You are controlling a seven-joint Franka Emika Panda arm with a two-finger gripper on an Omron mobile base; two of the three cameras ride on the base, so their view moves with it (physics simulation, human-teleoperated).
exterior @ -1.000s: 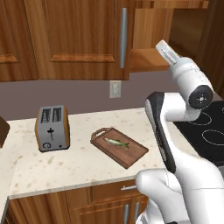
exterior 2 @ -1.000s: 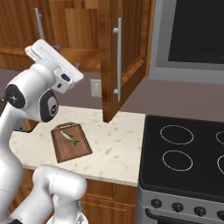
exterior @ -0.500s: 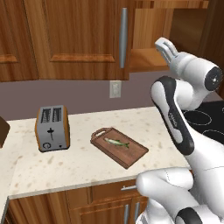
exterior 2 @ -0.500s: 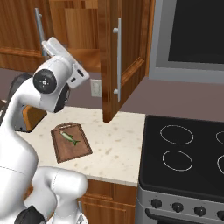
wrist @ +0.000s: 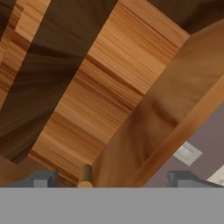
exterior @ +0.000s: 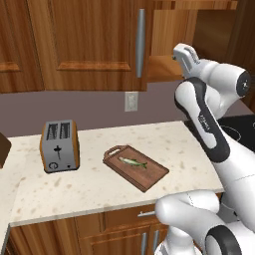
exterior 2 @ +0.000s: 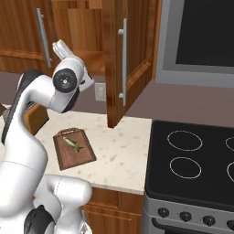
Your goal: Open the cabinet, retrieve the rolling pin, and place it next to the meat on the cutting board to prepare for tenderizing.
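Cabinet [exterior 2: 130,59]: right door swung open, left door shut, so the light-wood interior is accessible. Gripper [wrist: 109,180] is raised to shelf level, pointed into the opening; jaws spread wide, nothing gripped, ready for a grasp. Rolling pin [wrist: 85,177]: one tan end shows at the bottom of the hand view, on the shelf between the tips. Cutting board [exterior: 147,173] lies on the counter w/ meat [exterior: 132,162] on top, board space left beside it, prob. for the pin. Toaster [exterior: 60,146] stands well apart.

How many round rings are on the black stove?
4 show: two whole ones, far and near, and two cut off at the right base view's edge. More may be hidden beyond it.
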